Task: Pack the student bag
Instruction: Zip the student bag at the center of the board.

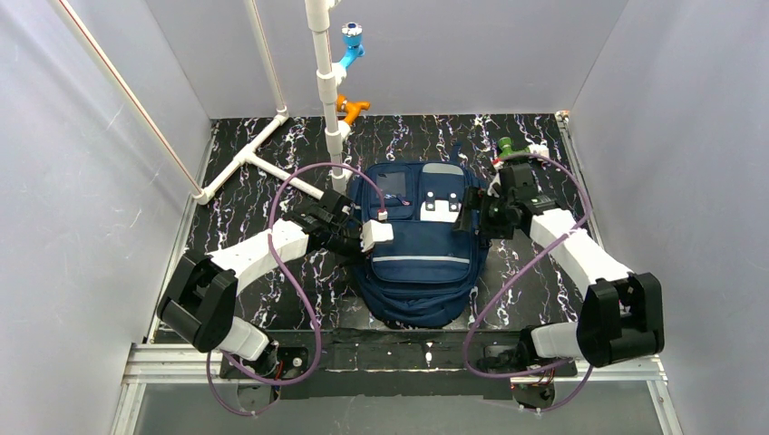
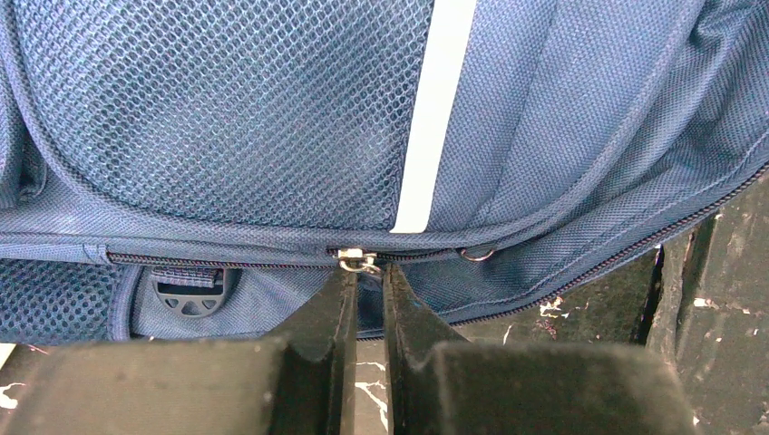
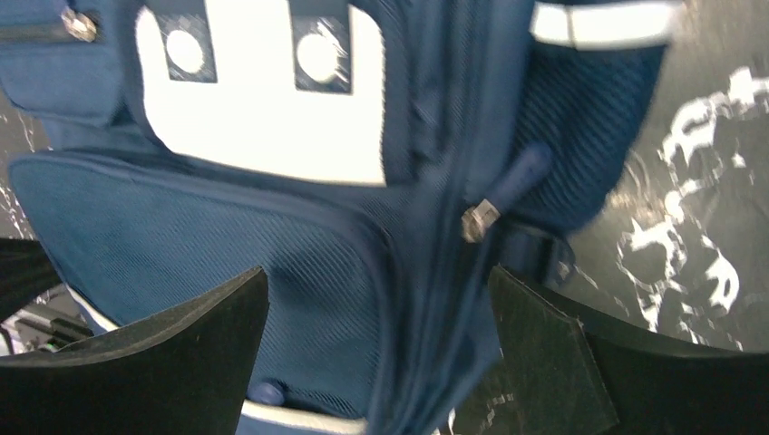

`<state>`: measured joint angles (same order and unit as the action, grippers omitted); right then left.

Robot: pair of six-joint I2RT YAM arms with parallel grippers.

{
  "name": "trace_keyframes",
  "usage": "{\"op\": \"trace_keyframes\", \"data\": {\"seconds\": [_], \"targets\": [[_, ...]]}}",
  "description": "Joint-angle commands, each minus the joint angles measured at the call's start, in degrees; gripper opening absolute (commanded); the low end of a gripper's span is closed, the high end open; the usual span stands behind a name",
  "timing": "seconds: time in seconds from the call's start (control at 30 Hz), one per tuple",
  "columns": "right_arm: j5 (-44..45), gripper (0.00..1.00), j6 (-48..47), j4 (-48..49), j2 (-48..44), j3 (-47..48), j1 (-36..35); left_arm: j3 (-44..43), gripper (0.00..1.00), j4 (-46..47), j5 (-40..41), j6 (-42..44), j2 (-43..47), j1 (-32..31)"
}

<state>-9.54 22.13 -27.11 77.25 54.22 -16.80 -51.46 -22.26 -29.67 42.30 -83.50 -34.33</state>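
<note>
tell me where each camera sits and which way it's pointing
top external: above and behind the arms, looking down on the table and navy backpack; both arms show.
left wrist: low beside the backpack, facing its side zip; left gripper shut on the zip pull.
right wrist: close over the backpack's front, facing its white patch; right gripper open, picture blurred.
shared: top external and right wrist both show the white patch.

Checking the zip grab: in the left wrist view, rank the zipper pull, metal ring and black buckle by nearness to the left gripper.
1. zipper pull, at the left gripper tips.
2. metal ring, to the right on the zip.
3. black buckle, lower left.
</note>
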Motion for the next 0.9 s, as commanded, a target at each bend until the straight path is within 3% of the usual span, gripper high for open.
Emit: {"op": "trace_keyframes", "data": {"seconds": [0.0,0.17,0.27,0.43,0.57,0.7,0.87], "targets": [[-5.7,0.99,-2.5,-7.6,-4.4,-1.6,3.0,1.1,0.0,-3.1,-1.5,-0.5,2.1,-0.4],[-11.7,0.98,-4.9,-12.5,-5.5,-3.4,3.3,1.2,0.0,-3.1,-1.5,-0.7,2.2,-0.7],[-19.3,0.98,-3.0,-9.1,-5.7,-8.7,3.3,1.0,0.0,-3.1,-1.9,-1.1,2.2,-1.0],[-23.4,0.97,-0.9,-4.3,-6.3,-13.7,3.2,1.1,0.0,-3.1,-1.9,-2.1,1.9,-1.4],[-24.7,0.78,4.0,0.5,-7.0,-16.4,3.2,0.9,0.0,-3.2,-2.3,-3.2,1.7,-2.0],[-24.6,0.5,12.2,8.9,-9.2,-20.9,3.2,-0.9,0.0,-6.7,-2.0,-4.9,0.9,-2.9],[-24.1,0.28,22.1,19.1,-11.6,-25.5,3.3,0.1,0.0,-9.4,-1.8,-5.6,2.7,-3.9]]}}
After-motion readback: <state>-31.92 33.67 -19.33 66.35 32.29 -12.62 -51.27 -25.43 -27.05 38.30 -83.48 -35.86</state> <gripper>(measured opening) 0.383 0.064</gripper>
